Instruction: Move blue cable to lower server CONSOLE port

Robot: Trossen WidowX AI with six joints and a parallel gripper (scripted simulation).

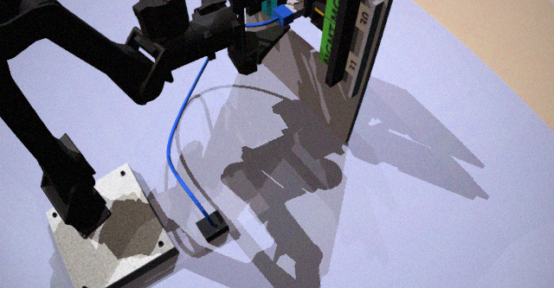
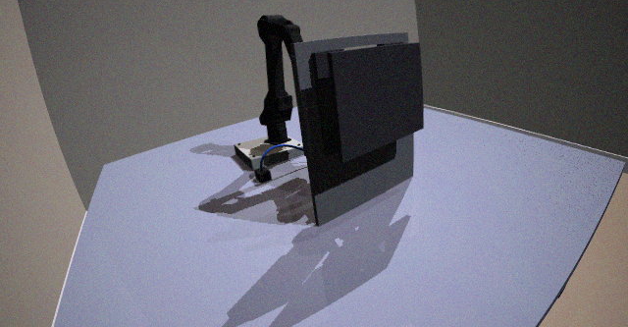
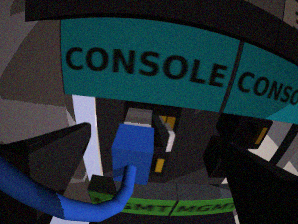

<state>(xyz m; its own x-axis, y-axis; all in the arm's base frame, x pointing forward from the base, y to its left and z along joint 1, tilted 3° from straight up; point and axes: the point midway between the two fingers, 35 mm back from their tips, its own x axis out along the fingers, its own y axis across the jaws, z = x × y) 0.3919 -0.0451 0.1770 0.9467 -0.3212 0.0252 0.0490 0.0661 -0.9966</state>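
The blue plug (image 1: 283, 15) (image 3: 132, 150) sits with its clear nose at a dark port under the teal CONSOLE label (image 3: 145, 65). How deep the nose sits is hard to tell. A pale, thin piece shows beside the plug in the wrist view. My gripper (image 3: 158, 139) is wide open, with one finger on each side of the plug and gaps on both sides. The blue cable (image 1: 173, 132) (image 3: 95, 210) runs from the plug back past the gripper to a black block (image 1: 212, 226) (image 2: 263, 175). Which server this port belongs to is not clear; the other server's CONSOLE port is partly visible at the right.
The upright rack panel (image 1: 368, 73) (image 2: 365, 194) stands close in front of the gripper. A green MGMT label (image 1: 333, 24) (image 3: 200, 206) lies below the port. A second port housing (image 3: 245, 131) is near the right finger. The cable hangs under the forearm.
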